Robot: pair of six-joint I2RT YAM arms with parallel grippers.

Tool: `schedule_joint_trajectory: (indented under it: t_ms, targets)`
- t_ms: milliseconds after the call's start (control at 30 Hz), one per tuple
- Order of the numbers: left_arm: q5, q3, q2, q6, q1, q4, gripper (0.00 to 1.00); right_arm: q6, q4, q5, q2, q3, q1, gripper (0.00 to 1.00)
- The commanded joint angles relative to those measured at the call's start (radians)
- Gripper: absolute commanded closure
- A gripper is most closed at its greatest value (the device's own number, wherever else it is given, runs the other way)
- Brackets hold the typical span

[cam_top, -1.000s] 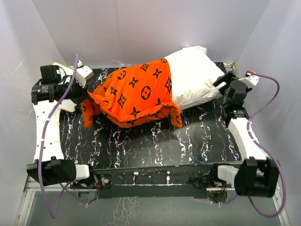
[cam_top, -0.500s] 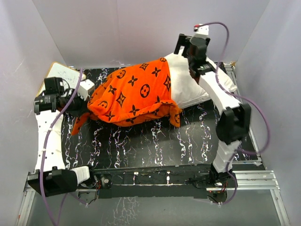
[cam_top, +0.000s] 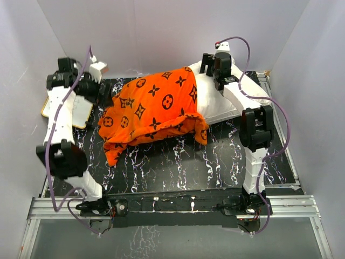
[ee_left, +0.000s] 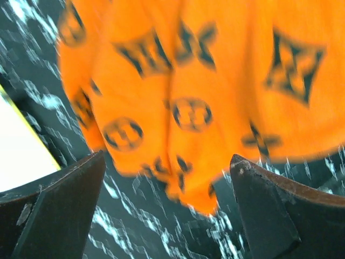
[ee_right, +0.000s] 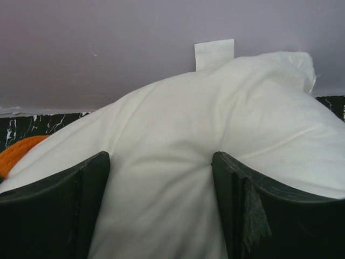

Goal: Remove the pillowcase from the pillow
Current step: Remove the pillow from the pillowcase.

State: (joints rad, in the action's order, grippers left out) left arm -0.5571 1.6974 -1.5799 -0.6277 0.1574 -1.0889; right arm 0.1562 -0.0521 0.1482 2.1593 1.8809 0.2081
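1. Left end effector (ee_left: 168, 159) released, spread wide and empty, near the pillowcase's (cam_top: 156, 110) 10 o'clock corner.
2. Right end effector (ee_right: 160, 156) spread, fingers pressed into the pillow (cam_top: 218, 102).
3. Pillowcase covers the pillow's 9 o'clock half on the counter (cam_top: 215, 162).

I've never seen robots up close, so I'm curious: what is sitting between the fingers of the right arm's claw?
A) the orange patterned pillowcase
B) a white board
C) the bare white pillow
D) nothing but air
C: in the right wrist view the white pillow fills the gap between the open fingers of the right gripper, with the orange pillowcase only off to one side.
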Motion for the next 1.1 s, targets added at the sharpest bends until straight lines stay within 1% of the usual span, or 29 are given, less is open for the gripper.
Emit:
schedule_joint_trajectory:
  t_ms: [0,100,200,267,333,400,433,467,533,567,600,633,733,800,867,933,1000,1067]
  targets:
    - [-0.100,0.270,-0.270,0.193,-0.056,0.103,0.03,0.004,-0.071,-0.139,-0.020,-0.143,-0.002,0.25]
    - [-0.108,0.392,-0.460,0.239,-0.117,0.088,0.03,-0.007,-0.089,-0.135,-0.030,-0.127,-0.004,0.26]
    - [-0.018,0.414,-0.565,0.246,-0.158,0.179,0.03,-0.018,-0.089,-0.129,-0.051,-0.128,-0.005,0.25]
    - [0.061,0.429,-0.612,0.172,-0.179,0.203,0.03,-0.026,-0.079,-0.124,-0.067,-0.137,-0.006,0.24]
    - [0.102,0.459,-0.663,0.088,-0.185,0.177,0.03,-0.032,-0.061,-0.127,-0.085,-0.159,-0.007,0.23]
    - [0.073,0.491,-0.704,-0.015,-0.186,0.114,0.03,-0.032,-0.036,-0.134,-0.106,-0.188,-0.009,0.23]
    - [0.029,0.498,-0.715,-0.049,-0.185,0.073,0.03,-0.032,-0.024,-0.141,-0.113,-0.202,-0.010,0.24]
    - [-0.016,0.499,-0.721,-0.095,-0.187,0.042,0.10,-0.029,-0.013,-0.147,-0.121,-0.214,-0.010,0.28]
    - [-0.085,0.511,-0.730,-0.091,-0.197,0.008,0.38,-0.015,0.000,-0.155,-0.128,-0.233,-0.013,0.38]
    - [-0.096,0.521,-0.733,-0.071,-0.202,0.007,0.61,-0.008,0.003,-0.156,-0.130,-0.241,-0.017,0.41]
    - [-0.097,0.537,-0.731,-0.053,-0.204,0.019,0.96,0.003,0.006,-0.153,-0.135,-0.250,-0.022,0.42]
    - [-0.075,0.544,-0.720,-0.015,-0.206,0.050,1.00,0.011,0.009,-0.150,-0.141,-0.267,-0.025,0.42]
    - [-0.033,0.571,-0.639,0.042,-0.205,0.133,1.00,0.028,0.037,-0.118,-0.182,-0.332,-0.028,0.42]
    - [0.024,0.596,-0.564,0.116,-0.206,0.246,1.00,0.049,0.095,-0.084,-0.234,-0.417,-0.028,0.43]
    - [0.105,0.641,-0.513,0.183,-0.211,0.368,1.00,0.076,0.225,-0.085,-0.315,-0.552,-0.027,0.46]
    - [0.174,0.727,-0.490,0.230,-0.224,0.450,1.00,0.122,0.374,-0.114,-0.398,-0.707,-0.028,0.49]
    - [0.229,0.807,-0.483,0.243,-0.247,0.483,1.00,0.133,0.533,-0.132,-0.506,-0.865,-0.014,0.55]
    - [0.272,0.835,-0.456,0.246,-0.278,0.517,1.00,0.121,0.722,-0.132,-0.604,-1.037,0.017,0.57]
